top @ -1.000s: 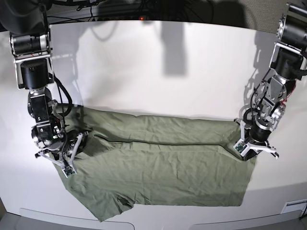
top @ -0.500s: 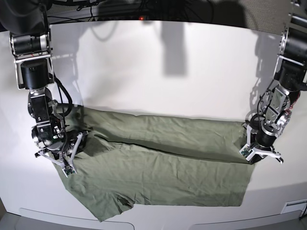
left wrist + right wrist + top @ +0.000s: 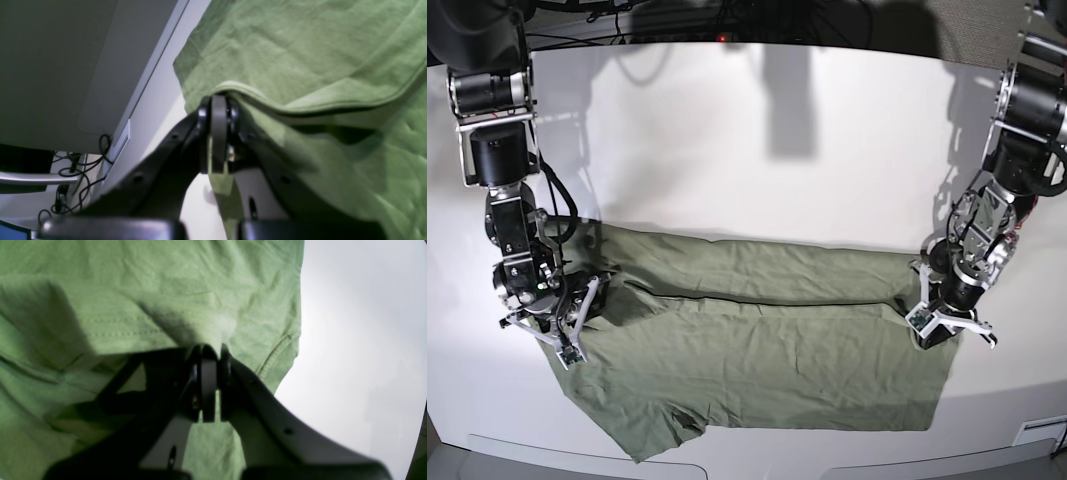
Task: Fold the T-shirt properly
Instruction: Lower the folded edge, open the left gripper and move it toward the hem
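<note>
Both the left gripper (image 3: 932, 330) and right gripper (image 3: 570, 340), clamped tight on the T-shirt (image 3: 757, 350), risk skewing the fold should either pinched edge slip.

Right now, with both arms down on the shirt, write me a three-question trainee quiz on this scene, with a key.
1. True or false: the left gripper is shut on a hemmed edge of the olive-green T-shirt.
2. Multiple choice: in the base view, where does the right gripper pinch the shirt? A) at the shirt's left end B) at its middle C) at its right end
3. Fill in: the shirt lies on a ____ table.

Key: 1 true; 2 A; 3 white.
</note>
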Robot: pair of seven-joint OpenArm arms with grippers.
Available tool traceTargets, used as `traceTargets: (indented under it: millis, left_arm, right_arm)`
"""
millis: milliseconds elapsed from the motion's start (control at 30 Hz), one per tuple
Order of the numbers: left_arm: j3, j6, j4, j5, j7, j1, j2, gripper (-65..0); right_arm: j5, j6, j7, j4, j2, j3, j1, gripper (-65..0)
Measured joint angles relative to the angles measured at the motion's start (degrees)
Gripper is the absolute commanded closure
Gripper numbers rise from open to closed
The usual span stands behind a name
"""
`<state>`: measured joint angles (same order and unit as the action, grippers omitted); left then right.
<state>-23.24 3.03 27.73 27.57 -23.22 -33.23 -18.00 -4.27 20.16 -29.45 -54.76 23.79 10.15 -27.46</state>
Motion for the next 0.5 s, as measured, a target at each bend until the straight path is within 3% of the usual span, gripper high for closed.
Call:
traceTargets:
  millis: [200,300,500]
  left_arm:
    - [0.04,-0.02,0.0,0.0,0.48,-0.39,-0.17,0.0]
    - [0.04,0.0,-0.15,0.2,0.63,-1.73,-0.22,-16.8]
    - [0.04,0.09,0.04,-0.04,2.05,-7.26,-0.22,-17.4]
  right_arm:
    - [0.0,-0.02,-0.22,0.0,0.0,0.0,0.0,0.0]
    - [0.0,-0.02,-0.39,0.0,0.0,0.0,0.0,0.0]
    - [0.13,-0.02,-1.38,0.0,0.0,0.0,0.0,0.0]
